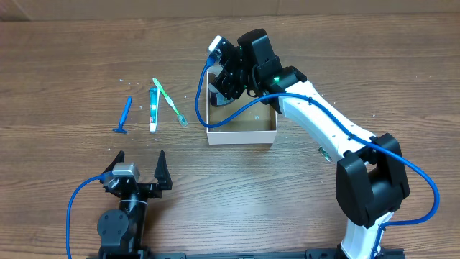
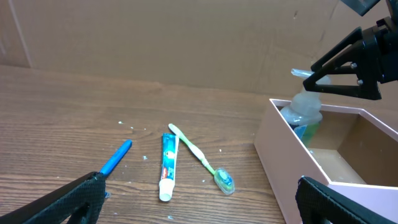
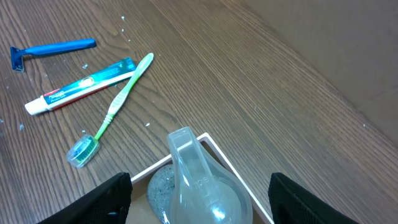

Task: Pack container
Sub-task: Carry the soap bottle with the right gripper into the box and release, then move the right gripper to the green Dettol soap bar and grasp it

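The container [image 1: 241,136] is a shallow white-walled box with a brown inside, at mid table; it also shows in the left wrist view [image 2: 292,168] and the right wrist view [image 3: 212,147]. A clear pump soap bottle [image 1: 215,96] stands in its back left corner, also seen in the other views [image 2: 305,113] [image 3: 200,177]. My right gripper [image 1: 228,73] [image 3: 202,196] hangs open just above the pump head, fingers wide to either side and not touching it. My left gripper [image 1: 140,165] [image 2: 199,202] is open and empty near the front edge.
Left of the container lie a green toothbrush [image 1: 169,102] [image 2: 199,158] [image 3: 118,99], a toothpaste tube [image 1: 153,109] [image 2: 166,165] [image 3: 81,84] and a blue razor [image 1: 125,116] [image 2: 115,158] [image 3: 53,48]. The right arm's blue cable loops over the container.
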Tool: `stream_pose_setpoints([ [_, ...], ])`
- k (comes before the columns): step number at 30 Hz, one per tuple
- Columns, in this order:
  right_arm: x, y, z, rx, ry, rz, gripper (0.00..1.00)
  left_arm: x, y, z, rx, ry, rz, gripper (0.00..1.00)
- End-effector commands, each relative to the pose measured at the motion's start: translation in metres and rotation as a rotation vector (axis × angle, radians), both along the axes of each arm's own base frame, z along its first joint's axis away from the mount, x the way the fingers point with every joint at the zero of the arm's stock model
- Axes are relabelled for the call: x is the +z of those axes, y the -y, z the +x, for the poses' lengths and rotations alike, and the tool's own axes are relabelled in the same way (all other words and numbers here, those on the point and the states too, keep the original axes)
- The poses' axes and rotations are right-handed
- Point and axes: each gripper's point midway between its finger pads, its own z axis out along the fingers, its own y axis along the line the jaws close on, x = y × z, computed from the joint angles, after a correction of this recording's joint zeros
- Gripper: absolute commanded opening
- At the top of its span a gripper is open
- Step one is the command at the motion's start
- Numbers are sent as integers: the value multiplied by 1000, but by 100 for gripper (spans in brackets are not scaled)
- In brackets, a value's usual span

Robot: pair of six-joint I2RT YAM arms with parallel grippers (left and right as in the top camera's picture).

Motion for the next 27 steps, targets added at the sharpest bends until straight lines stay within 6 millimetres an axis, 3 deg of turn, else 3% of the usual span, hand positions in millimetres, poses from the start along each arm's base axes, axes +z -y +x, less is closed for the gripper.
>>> stream_pose_setpoints([
  [1, 16, -7, 4, 3, 26, 36, 73, 0, -4, 0, 18, 6, -3, 100],
  [5, 24, -10, 11, -47, 24, 94, 73, 0, -4, 0, 18, 6, -3, 100],
  [11, 37, 3, 26, -217, 16, 135, 71, 0, -4, 0, 18, 6, -3, 100],
  [13, 53, 6, 27, -247, 21, 160, 72, 0, -4, 0, 18, 6, -3, 100],
  [16, 95, 16, 24, -331, 12, 224, 74, 0, -4, 0, 18, 6, -3, 100],
  [19, 131, 47, 22, -519, -18, 245, 80, 0, -4, 0, 18, 6, -3, 100],
  [21, 147, 84, 17, -687, -51, 220, 84, 0, -4, 0, 18, 6, -3, 100],
  [23, 154, 118, 6, -793, -106, 170, 100, 0, -4, 0, 18, 6, -3, 100],
  [27, 147, 167, -16, -909, -237, 89, 100, 0, -4, 0, 18, 6, -3, 100],
])
